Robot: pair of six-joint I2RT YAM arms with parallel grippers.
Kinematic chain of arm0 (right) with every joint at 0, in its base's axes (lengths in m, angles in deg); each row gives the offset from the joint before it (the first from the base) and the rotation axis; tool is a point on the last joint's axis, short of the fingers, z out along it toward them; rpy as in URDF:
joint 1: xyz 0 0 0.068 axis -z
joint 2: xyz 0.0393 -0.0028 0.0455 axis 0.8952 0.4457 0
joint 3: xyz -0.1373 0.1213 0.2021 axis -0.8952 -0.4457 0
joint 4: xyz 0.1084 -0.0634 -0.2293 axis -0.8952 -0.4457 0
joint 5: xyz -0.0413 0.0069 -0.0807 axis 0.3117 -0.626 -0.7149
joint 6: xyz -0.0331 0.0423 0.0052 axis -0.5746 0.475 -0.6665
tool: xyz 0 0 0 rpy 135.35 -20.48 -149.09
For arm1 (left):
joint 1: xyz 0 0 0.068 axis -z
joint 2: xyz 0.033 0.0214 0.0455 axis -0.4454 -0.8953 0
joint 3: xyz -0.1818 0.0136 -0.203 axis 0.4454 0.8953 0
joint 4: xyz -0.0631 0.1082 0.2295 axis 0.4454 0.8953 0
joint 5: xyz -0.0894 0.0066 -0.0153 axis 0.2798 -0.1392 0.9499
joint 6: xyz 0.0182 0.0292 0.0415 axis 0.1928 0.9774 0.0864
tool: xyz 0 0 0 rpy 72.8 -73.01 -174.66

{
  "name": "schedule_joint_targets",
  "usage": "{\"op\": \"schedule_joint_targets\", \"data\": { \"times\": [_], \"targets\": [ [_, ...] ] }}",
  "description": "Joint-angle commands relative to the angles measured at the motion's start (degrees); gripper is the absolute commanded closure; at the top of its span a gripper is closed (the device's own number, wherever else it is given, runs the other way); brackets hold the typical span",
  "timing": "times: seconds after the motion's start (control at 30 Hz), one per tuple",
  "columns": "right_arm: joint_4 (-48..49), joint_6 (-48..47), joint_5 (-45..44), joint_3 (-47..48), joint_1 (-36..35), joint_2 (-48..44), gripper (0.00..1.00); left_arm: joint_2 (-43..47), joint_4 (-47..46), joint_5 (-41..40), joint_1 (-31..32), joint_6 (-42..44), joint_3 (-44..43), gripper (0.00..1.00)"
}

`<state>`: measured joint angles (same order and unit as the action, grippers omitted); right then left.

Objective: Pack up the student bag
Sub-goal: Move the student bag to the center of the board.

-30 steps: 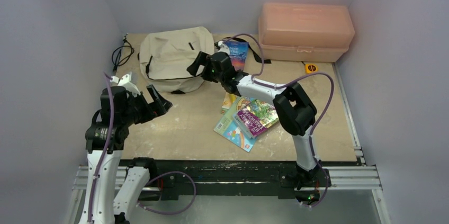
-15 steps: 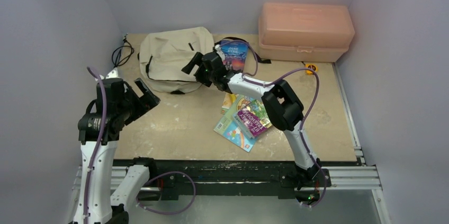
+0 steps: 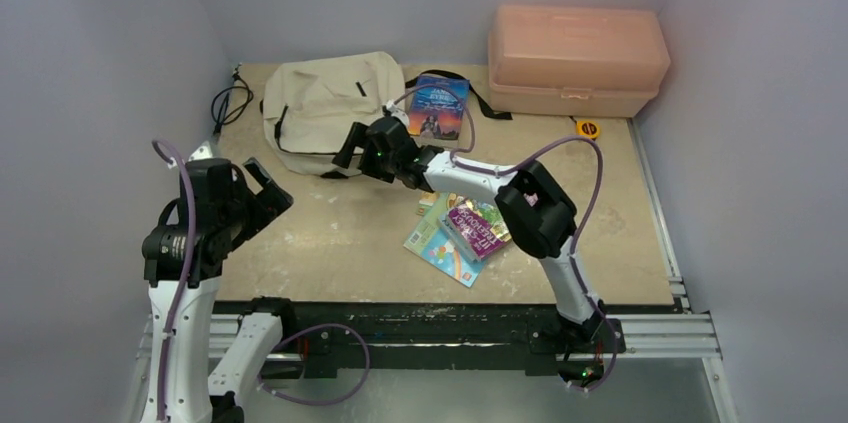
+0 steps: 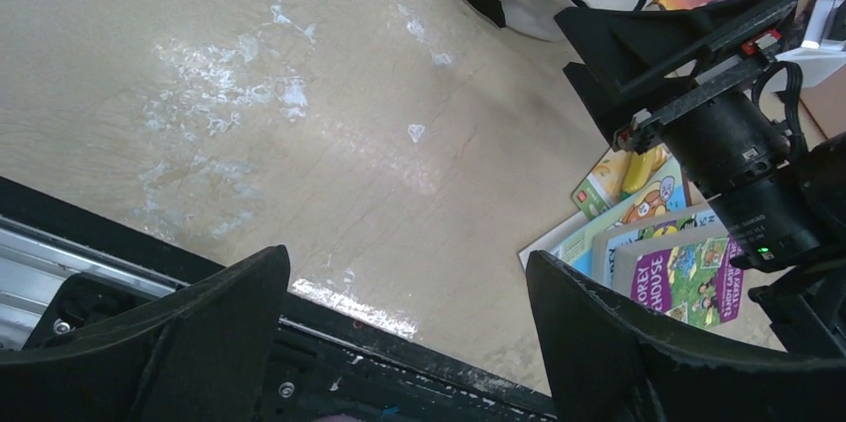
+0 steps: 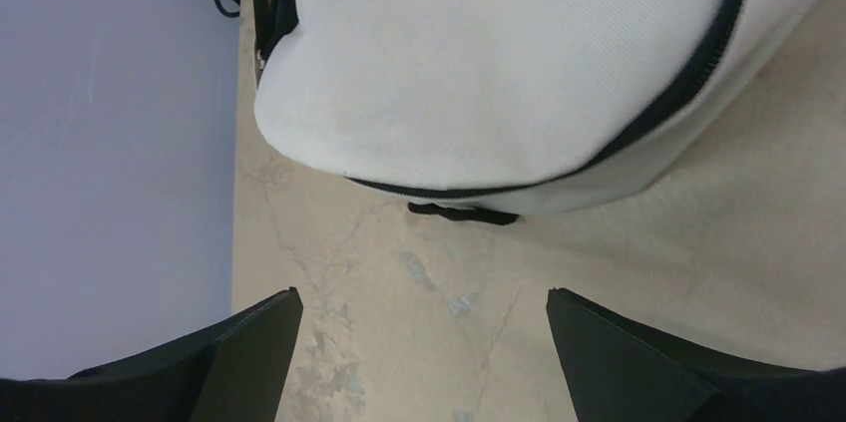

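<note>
The right gripper (image 5: 423, 332) hangs with fingers (image 5: 249, 342) spread wide, gripping nothing; the beige backpack (image 5: 499, 63) lies just past the tips at twelve o'clock. The left gripper (image 4: 409, 312), splayed wide too, holds nothing, the backpack well off at one o'clock, back-left on the table (image 3: 350, 233).

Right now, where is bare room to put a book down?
Bare table lies between the backpack, the left tool and the book pile, and right of that pile, in front of the pink box. The far edge is crowded: backpack, blue book, box.
</note>
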<state>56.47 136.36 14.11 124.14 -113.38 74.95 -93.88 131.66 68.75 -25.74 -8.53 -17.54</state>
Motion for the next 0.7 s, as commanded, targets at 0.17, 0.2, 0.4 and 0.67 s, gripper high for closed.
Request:
{"op": "schedule_joint_targets", "data": {
  "times": [0.17, 0.2, 0.4, 0.67],
  "targets": [
    [8.1, 6.7, 5.6, -7.8, 4.1, -6.8, 0.01, 2.1, -2.2, 9.8, -0.2, 8.7, -0.4, 0.1],
    [9.1, 6.9, 7.4, -6.1, 4.5, -5.2, 0.01, 2.5, -3.1, 11.2, -0.3, 8.9, 0.1, 0.1],
    [10.4, 8.7, 8.0, 0.9, 4.9, 2.2, 0.01, 5.2, -6.1, 17.8, -0.3, 8.9, 2.3, 0.09],
    [8.8, 7.7, 9.2, 12.4, 4.3, 10.6, 0.27, 6.0, -4.7, 14.1, -0.3, 7.9, 3.4, 0.12]
  ]
}}
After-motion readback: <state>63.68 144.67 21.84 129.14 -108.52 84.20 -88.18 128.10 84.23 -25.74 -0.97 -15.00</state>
